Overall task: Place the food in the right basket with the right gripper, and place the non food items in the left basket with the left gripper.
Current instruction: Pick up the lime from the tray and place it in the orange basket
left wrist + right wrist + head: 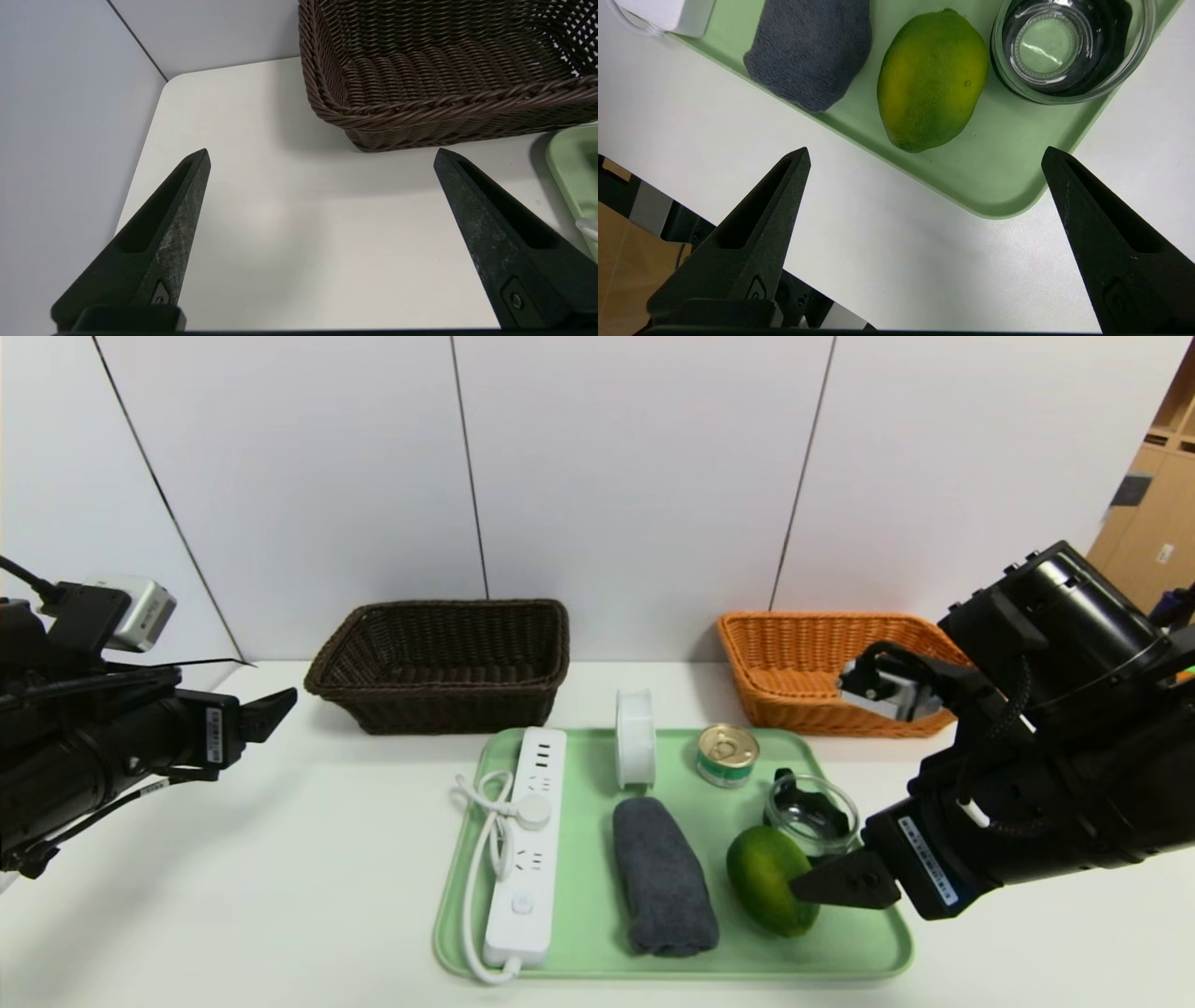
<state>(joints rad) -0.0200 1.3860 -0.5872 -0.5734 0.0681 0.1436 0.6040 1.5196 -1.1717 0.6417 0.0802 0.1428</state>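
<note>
On the green tray (579, 952) lie a white power strip (527, 845), a grey towel (661, 877), a whitish tape roll (635, 737), a green-label tin (727, 755), a glass dish (812, 814) and a green fruit (767, 879). My right gripper (845, 882) is open and empty, hovering by the tray's front right corner next to the fruit (931, 79); the dish (1069, 46) and the towel (810, 46) flank the fruit there. My left gripper (271, 709) is open and empty, left of the dark brown basket (443, 663), which shows close up in the left wrist view (444, 70). The orange basket (803, 663) stands back right.
The white table (280, 859) ends at a wall just behind the baskets. Its front edge runs close under my right gripper (924, 154), with the floor showing beyond it (616, 242). A corner of the tray (574, 158) shows in the left wrist view.
</note>
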